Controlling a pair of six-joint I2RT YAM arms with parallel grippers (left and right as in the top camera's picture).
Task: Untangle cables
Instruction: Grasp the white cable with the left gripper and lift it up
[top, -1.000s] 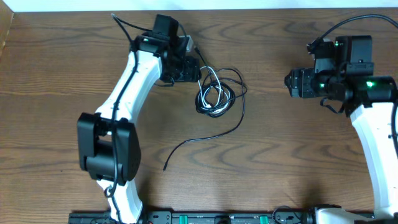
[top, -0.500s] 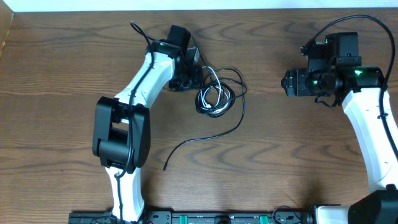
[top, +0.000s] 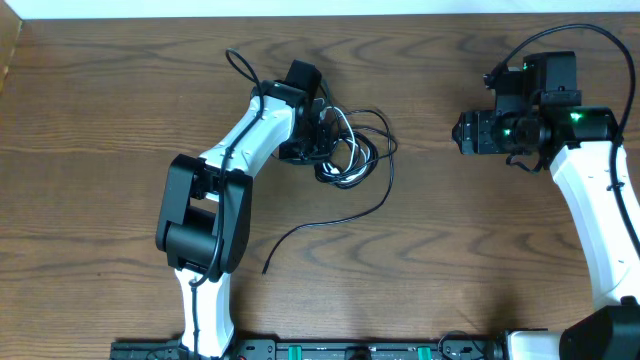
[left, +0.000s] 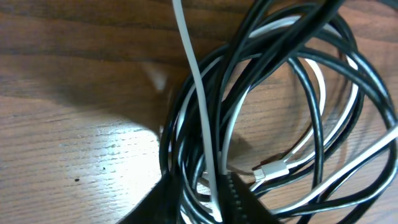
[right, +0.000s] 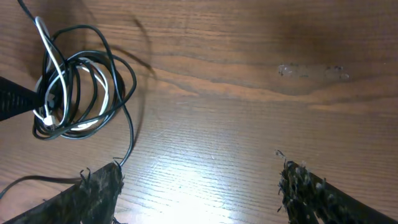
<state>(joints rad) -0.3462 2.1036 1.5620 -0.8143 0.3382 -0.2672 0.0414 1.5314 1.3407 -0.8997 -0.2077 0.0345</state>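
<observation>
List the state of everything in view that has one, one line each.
black cable, coiled in loops on the table, tangled with the white one, one end trailing free.
white cable, looped inside the black coils, not separated.
left gripper, fingers close together with strands of both cables between them; firm clamp unclear.
right gripper, open, empty, apart from the cables.

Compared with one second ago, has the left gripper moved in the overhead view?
Yes. The left gripper has shifted right and down the image, onto the left edge of the cable tangle, which lies where it did.
</observation>
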